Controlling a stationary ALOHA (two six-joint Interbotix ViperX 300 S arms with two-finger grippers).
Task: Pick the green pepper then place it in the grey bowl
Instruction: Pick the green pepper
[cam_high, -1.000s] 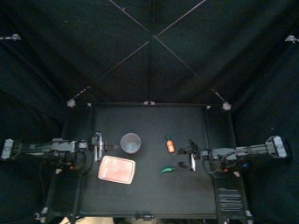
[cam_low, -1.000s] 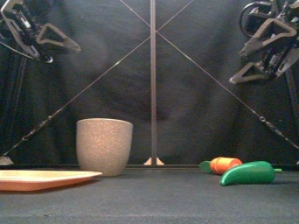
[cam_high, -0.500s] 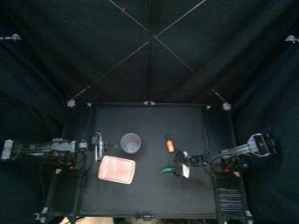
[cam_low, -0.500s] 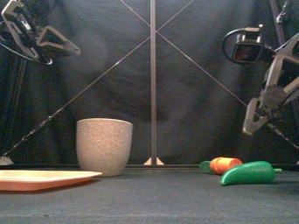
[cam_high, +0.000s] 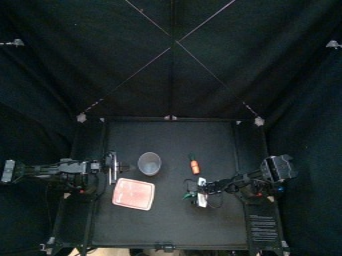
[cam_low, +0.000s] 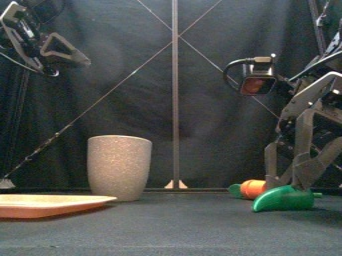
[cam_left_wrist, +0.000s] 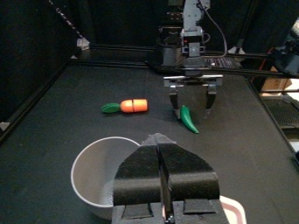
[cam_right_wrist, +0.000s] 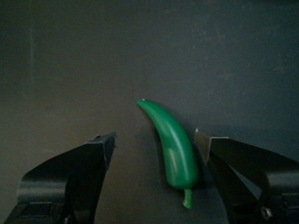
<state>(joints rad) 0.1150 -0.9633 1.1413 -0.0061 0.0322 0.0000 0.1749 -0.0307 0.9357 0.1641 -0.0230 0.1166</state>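
On the black table (cam_high: 163, 226): green pepper (cam_right_wrist: 169, 153), grey bowl (cam_low: 119, 167), pink tray (cam_low: 47, 205).

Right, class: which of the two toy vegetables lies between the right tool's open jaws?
The green pepper: the right tool straddles it, while the orange carrot lies apart, farther back.

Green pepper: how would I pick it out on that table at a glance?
On the small black table, look to the right half, where the right gripper hangs open. The long curved green toy pepper lies flat beneath it. Its neighbour is a stubby orange carrot toy; only the pepper is all green and slender.
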